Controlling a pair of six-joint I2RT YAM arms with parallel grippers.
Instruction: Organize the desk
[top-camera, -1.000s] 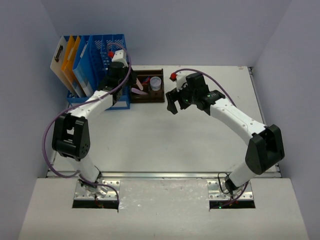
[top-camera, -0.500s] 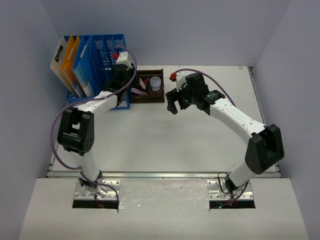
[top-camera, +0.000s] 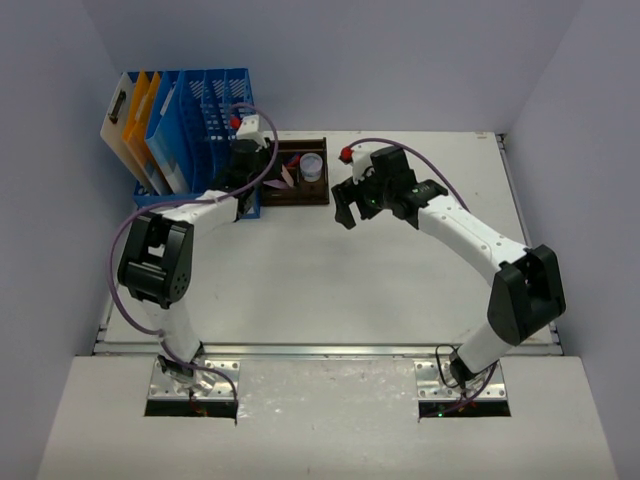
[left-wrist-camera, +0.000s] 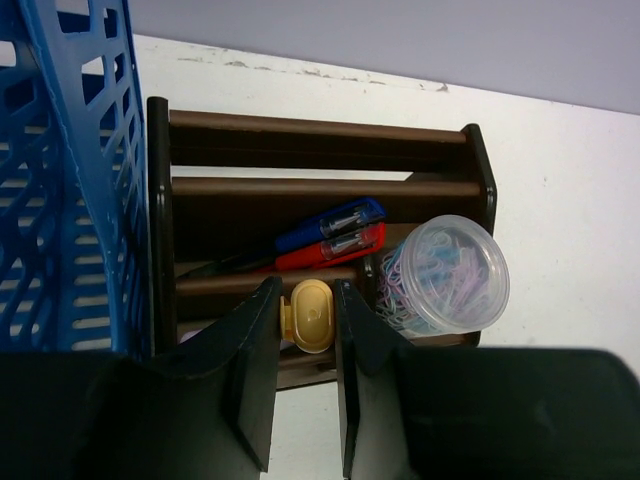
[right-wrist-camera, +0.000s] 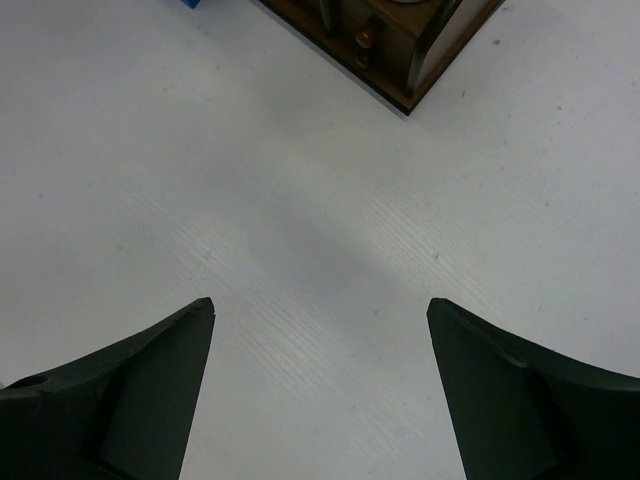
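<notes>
Left gripper: fingers stood narrowly astride a small yellow oval plastic piece above the near slot of the dark-brown wooden compartment tray, grasp closed, straight vertical travel seemed advisable; right gripper hung splayed, empty, over the large off-white matte desk.

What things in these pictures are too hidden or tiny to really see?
- Left wrist view: the yellow thing above the wooden tray is held between the fingers of the left hand, which partly hide it.
- Right wrist view: the tray is cut off by the top edge.
- Top view: the tray's contents are too small, and the left arm covers part of it.
</notes>
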